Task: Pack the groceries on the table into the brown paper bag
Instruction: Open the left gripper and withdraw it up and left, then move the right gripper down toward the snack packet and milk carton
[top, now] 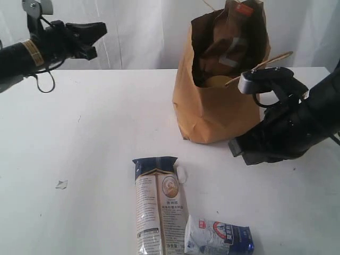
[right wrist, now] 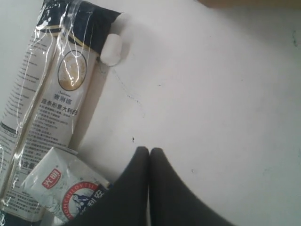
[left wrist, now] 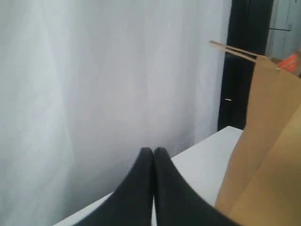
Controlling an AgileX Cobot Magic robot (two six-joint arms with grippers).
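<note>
1. My left jaws are pressed together and hold nothing. They hang in the air above the far left of the surface (top: pixel 95 133), well apart from the groceries.
2. My right jaws are also pressed together and empty. They hang well above the surface, in front of the right part of the brown paper bag (top: pixel 212 114).
3. The bag stands upright towards the back, its mouth open. A brown pouch with white square (top: pixel 229 52) leans inside it, with something yellow (top: pixel 218 81) lower down that I cannot make out.
4. The long noodle packet (top: pixel 156 204) lies flat near the front edge, in front of the bag.
5. The small blue-white carton (top: pixel 218 239) lies against the packet's lower right end.
6. A small white scrap (top: pixel 181 172) rests beside the packet's dark top end.
</note>
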